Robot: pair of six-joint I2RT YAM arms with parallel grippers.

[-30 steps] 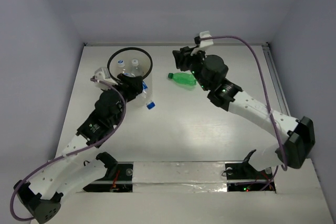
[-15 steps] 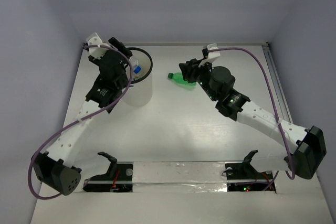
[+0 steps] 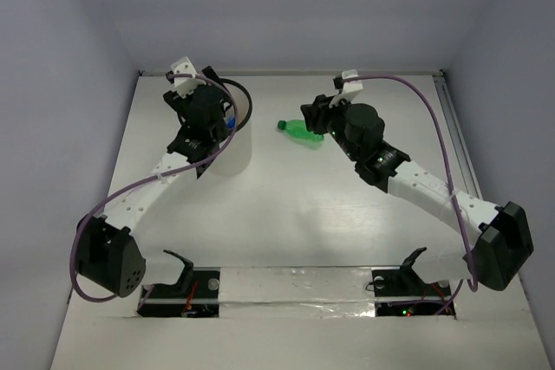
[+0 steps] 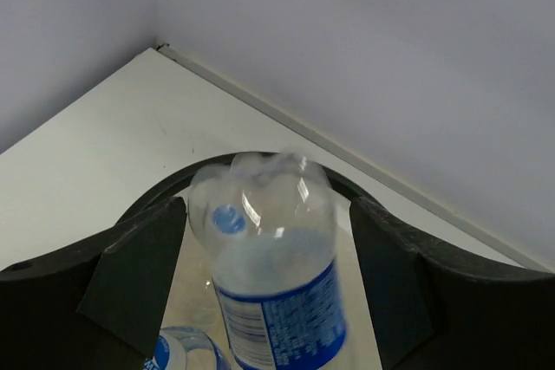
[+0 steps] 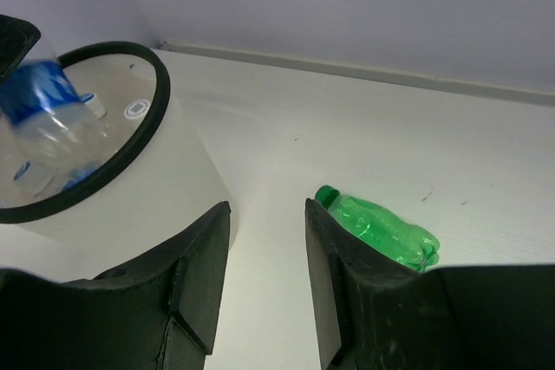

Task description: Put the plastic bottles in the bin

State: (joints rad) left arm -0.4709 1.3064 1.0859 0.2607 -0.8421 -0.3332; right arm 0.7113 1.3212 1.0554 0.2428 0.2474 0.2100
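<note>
My left gripper [image 3: 220, 115] hangs over the bin [image 3: 236, 159], a whitish cylinder with a black ring rim [image 5: 130, 149]. Its fingers are spread, and a clear bottle with a blue label [image 4: 273, 275] sits blurred between them, bottom up, with a gap on the right side. That bottle [image 5: 43, 101] shows tilted at the bin's mouth. Other clear bottles [image 4: 169, 353] lie inside. The green bottle [image 3: 303, 132] lies on its side on the table right of the bin. My right gripper [image 3: 316, 115] is open and empty, above the green bottle [image 5: 381, 230].
The bin stands in the far left corner near the back wall [image 3: 286, 32] and the left wall. White table [image 3: 329, 214] lies between the arms. The arm bases and cables are at the near edge.
My left arm lifted the blue-labelled bottle from beside the bin to over its mouth, and its fingers now stand apart from it. My right gripper shifted slightly toward the green bottle.
</note>
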